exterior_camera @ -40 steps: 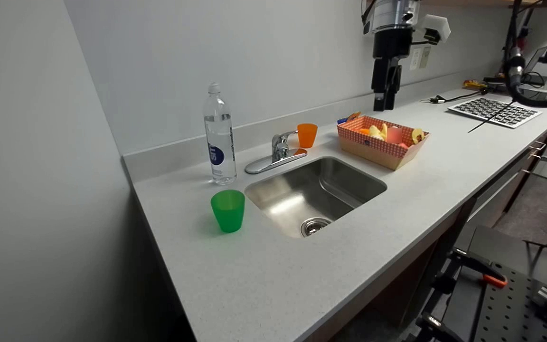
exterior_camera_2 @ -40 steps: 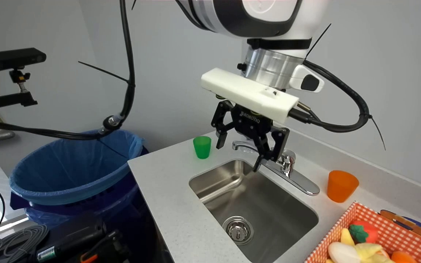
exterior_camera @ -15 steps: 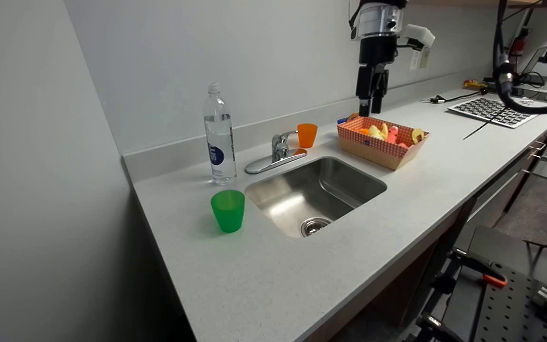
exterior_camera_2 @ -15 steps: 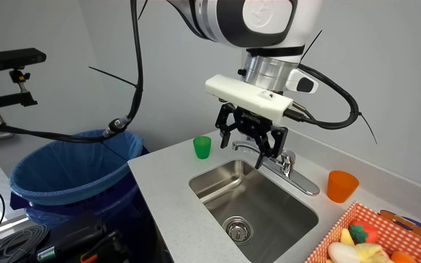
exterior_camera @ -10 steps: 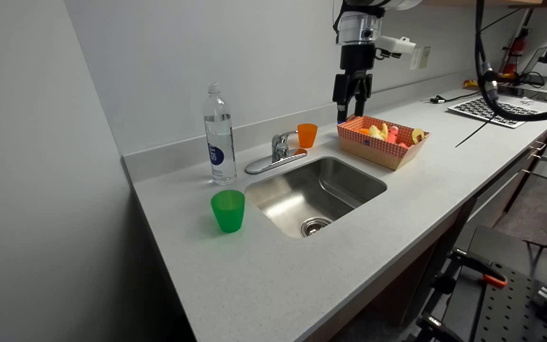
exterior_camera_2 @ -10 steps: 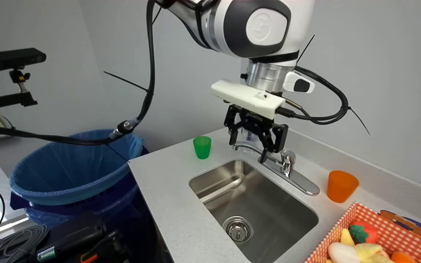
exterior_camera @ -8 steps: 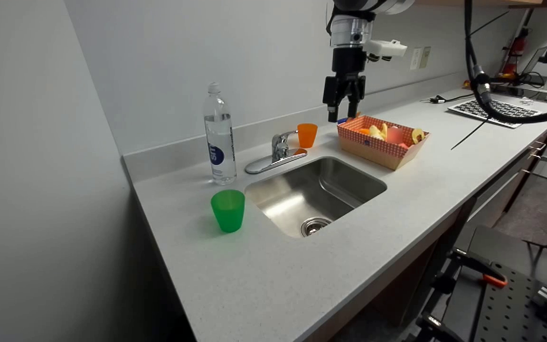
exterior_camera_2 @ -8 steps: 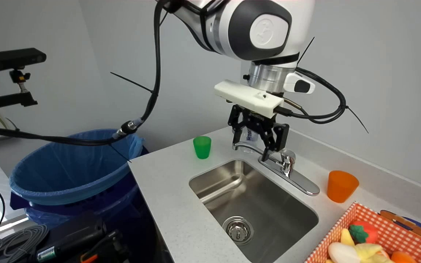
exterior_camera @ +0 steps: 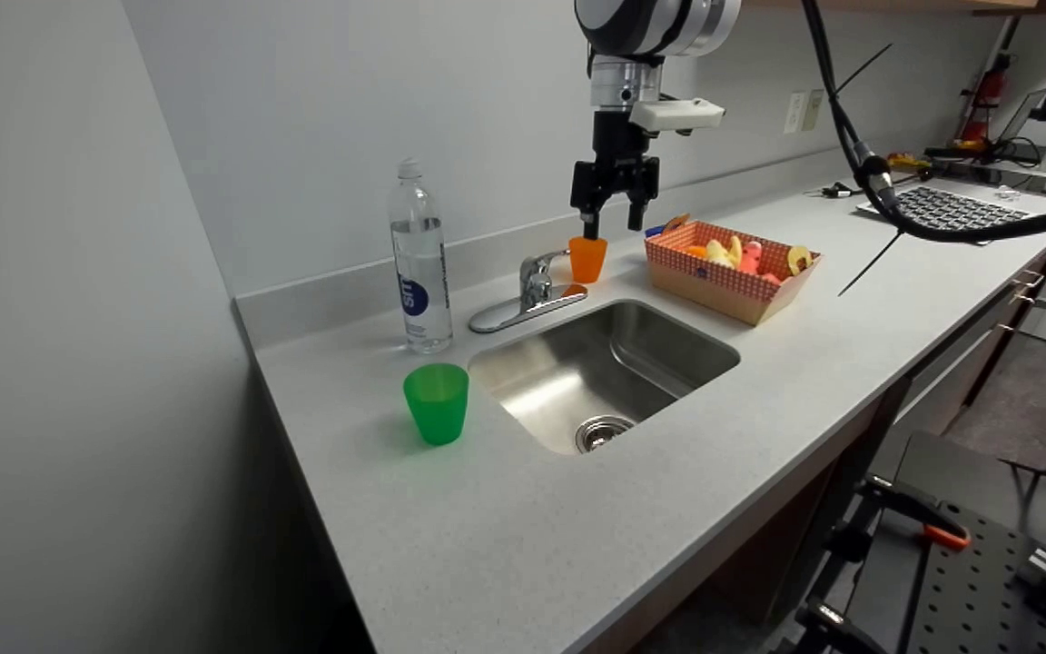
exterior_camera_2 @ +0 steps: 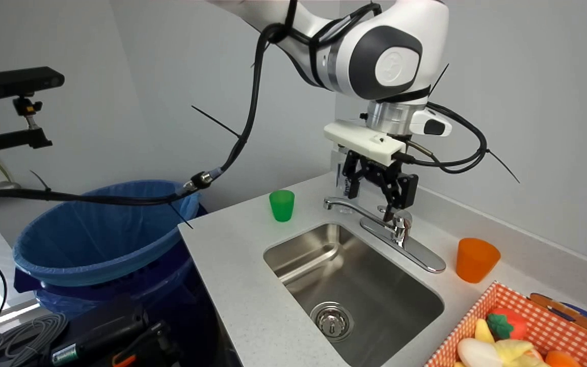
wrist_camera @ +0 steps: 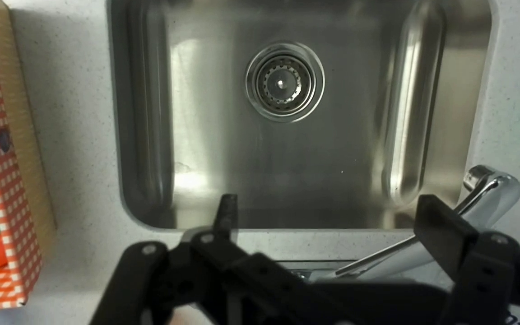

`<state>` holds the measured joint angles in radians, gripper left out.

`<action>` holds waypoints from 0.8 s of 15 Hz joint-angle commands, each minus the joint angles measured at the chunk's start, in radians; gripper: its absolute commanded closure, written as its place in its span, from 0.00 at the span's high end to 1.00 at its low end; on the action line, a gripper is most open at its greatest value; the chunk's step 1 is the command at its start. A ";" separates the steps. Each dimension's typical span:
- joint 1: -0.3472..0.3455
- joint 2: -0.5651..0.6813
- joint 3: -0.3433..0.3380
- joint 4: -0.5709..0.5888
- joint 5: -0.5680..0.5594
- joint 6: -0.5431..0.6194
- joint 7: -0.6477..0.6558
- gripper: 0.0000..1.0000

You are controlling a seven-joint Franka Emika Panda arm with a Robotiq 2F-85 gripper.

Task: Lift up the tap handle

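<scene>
In an exterior view, the tap handle [exterior_camera: 539, 264] sat atop the chrome faucet [exterior_camera: 503, 317], behind the stainless-steel sink [exterior_camera: 541, 381] and near the orange cup [exterior_camera: 587, 265]. The Robotiq gripper [exterior_camera: 614, 224] pointed down, released, its jaws well apart.

In an exterior view, a fingertip [exterior_camera_2: 389, 214] showed just beside the tap handle, partly in front of the chrome faucet; whether they touched could not be told. The green cup [exterior_camera_2: 282, 205] stood beyond the sink.

In the wrist view, the fingers [wrist_camera: 445, 234] were widely spread, the spout [wrist_camera: 490, 203] ran behind one of them toward a corner of the sink, and the tap handle could not be made out.
</scene>
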<state>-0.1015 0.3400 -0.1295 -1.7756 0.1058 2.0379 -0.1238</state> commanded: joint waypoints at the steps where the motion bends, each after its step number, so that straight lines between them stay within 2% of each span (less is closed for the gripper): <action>1: -0.018 0.084 0.025 0.096 0.000 -0.002 0.014 1.00; 3: -0.020 0.105 0.032 0.111 0.001 0.001 0.002 1.00; 4: -0.022 0.113 0.035 0.119 0.003 0.002 0.001 0.91; 5: -0.023 0.119 0.038 0.126 0.005 0.001 -0.002 0.74; 12: -0.025 0.160 0.047 0.137 -0.003 0.117 -0.023 0.18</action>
<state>-0.1023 0.4656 -0.1084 -1.6735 0.1058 2.1141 -0.1293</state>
